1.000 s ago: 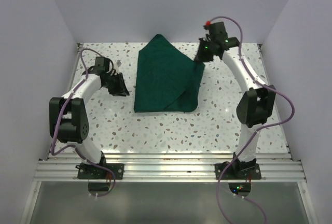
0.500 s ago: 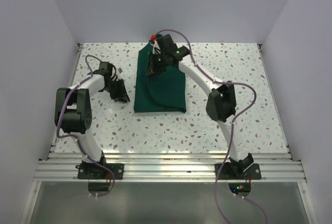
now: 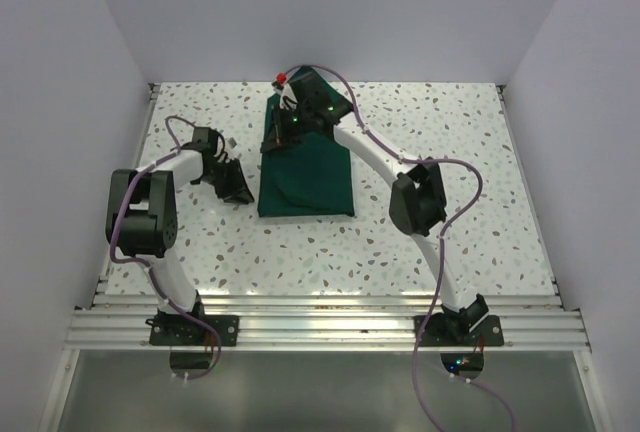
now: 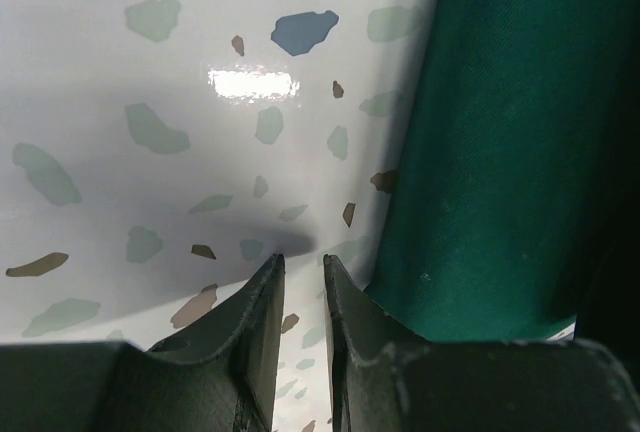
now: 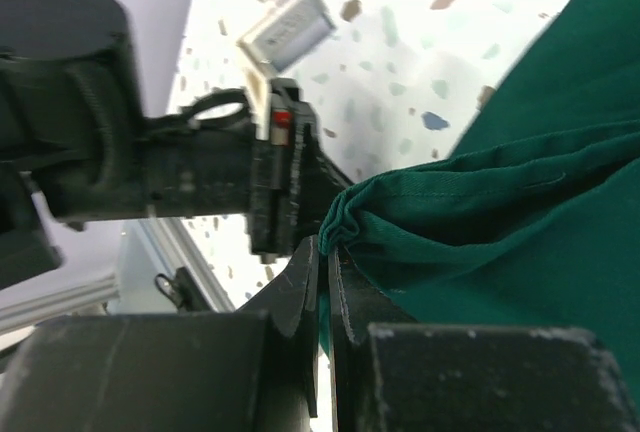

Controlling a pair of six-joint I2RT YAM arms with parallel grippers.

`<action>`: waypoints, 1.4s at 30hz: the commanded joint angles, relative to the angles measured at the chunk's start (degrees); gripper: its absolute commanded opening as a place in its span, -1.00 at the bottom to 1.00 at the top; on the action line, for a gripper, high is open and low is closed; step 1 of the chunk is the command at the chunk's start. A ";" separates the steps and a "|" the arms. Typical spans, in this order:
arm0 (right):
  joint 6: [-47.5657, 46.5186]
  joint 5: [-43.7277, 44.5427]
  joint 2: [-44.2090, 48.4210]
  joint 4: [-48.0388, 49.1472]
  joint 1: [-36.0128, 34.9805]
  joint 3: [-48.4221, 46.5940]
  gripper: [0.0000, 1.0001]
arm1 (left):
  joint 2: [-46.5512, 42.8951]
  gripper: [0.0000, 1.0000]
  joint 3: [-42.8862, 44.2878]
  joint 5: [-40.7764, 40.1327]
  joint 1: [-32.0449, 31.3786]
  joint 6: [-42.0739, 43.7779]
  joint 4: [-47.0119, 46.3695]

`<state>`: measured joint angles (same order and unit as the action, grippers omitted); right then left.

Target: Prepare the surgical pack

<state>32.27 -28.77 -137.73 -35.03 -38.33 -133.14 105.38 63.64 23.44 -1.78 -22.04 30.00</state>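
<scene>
We read this as a robot lab test cell. Plain pale walls (image 3: 330,12) box in a speckled worktop (image 3: 450,242) on three sides. A metal rail (image 3: 330,317) along the near edge carries the bolted left arm (image 3: 175,164) and right arm (image 3: 375,157), with purple cables (image 3: 470,187) hanging loose.

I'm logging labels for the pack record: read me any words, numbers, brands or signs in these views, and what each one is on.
None can be read. The green drape, the speckled table and the small silver box show no words, numbers or signs.
</scene>
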 commanded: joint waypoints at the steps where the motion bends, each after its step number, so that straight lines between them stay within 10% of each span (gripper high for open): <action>1: 3.14 -4.36 -0.34 5.40 -1.22 -4.32 -1.00 | 0.53 -0.49 -0.53 1.96 0.11 -1.07 -3.28; 36: 7.63 2.14 -9.57 8.48 -2.10 -5.99 -0.99 | -2.38 -0.46 -3.78 -2.61 4.77 -1.60 -2.40; 42: 8.60 1.09 -11.59 6.90 -2.10 -7.04 -0.74 | -2.73 -0.46 -3.08 -3.05 5.21 -0.72 -1.44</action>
<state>39.94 -28.60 -148.64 -28.73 -40.18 -137.67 104.03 60.99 24.16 2.61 -24.47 27.83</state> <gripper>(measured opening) 0.112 0.271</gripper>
